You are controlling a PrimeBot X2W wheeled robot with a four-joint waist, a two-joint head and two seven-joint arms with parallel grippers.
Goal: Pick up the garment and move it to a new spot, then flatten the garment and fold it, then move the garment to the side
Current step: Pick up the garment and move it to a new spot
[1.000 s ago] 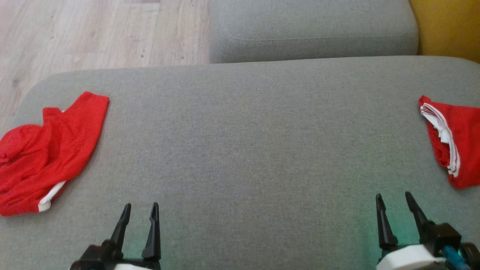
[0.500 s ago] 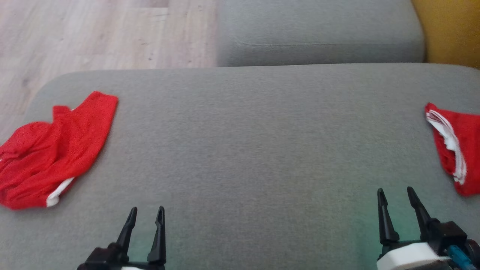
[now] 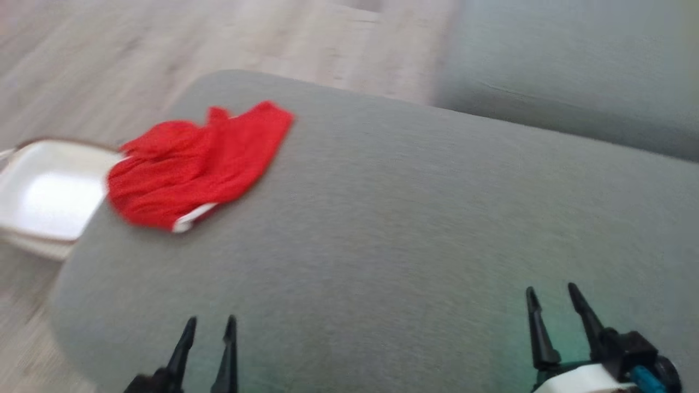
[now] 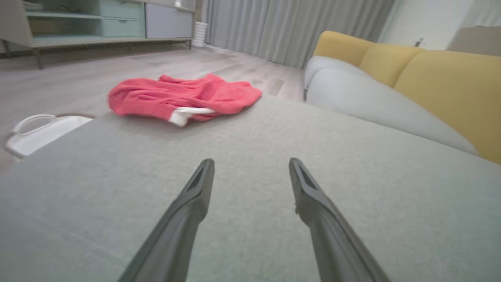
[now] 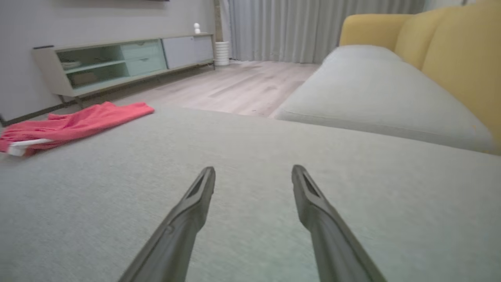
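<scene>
1. Red mesh cloth with a white hem band: the garment (image 3: 196, 164) lies crumpled near the rounded far-left corner of a grey woven cushion (image 3: 409, 229). It sits at about 12 o'clock from the left gripper (image 3: 211, 319) and well apart from it. The head view is smeared by blur, so the finer weave cannot be made out.
2. Seen from the left wrist, the left gripper (image 4: 251, 161) has its two slim, dark, tapered fingers spread with nothing between them, over plain cushion. The garment (image 4: 180, 98) shows at 11 o'clock, bunched in soft folds with the white band turned toward the camera.
3. At 5 o'clock in the head view, the right gripper (image 3: 551, 287) also has its fingers parted and empty. From its own wrist, the right gripper (image 5: 254, 167) points across the cushion, and the garment (image 5: 70, 121) looks flatter, far off at 9 o'clock.
4. The garment's left side reaches close to the cushion's edge. Just beyond that edge, a smooth white tub (image 3: 49, 196) with rounded corners sits on a pale plank floor (image 3: 218, 43).
5. A wide stretch of grey fabric lies open between the garment and both grippers, running on toward 3 o'clock. A second grey cushion (image 3: 573, 82) borders it at 1 o'clock, with a yellow backrest (image 4: 450, 90) behind.
</scene>
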